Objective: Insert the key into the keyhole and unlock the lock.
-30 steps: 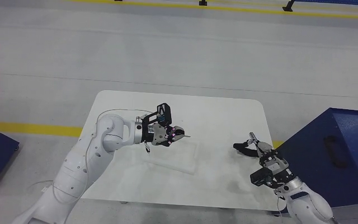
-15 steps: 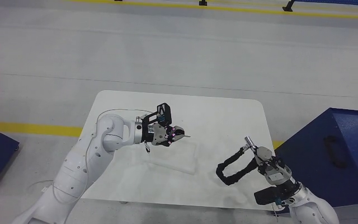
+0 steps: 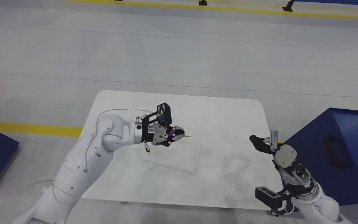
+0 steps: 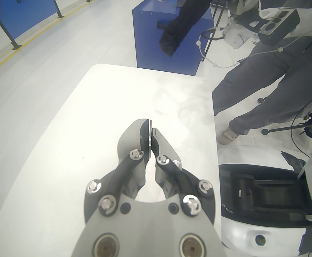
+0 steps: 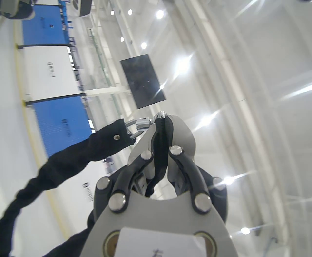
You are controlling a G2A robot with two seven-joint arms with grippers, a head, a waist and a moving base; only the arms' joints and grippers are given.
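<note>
A white table [image 3: 224, 112] stands on pale grey floor [image 3: 168, 45] beside a blue cabinet [image 3: 330, 145]. Over the table's middle, the left gripper [image 3: 179, 135] pinches a thin key [image 4: 150, 132], seen edge-on from its wrist. At the right edge, the right gripper [image 5: 162, 119], raised towards ceiling lights [image 5: 159, 14], clamps the black-sleeved lock [image 5: 68, 155].

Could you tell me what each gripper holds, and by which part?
Left gripper: the key, by its flat end; right gripper: the lock, at its metal end.

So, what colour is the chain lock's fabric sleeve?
Black sleeve, best in the right wrist view.
</note>
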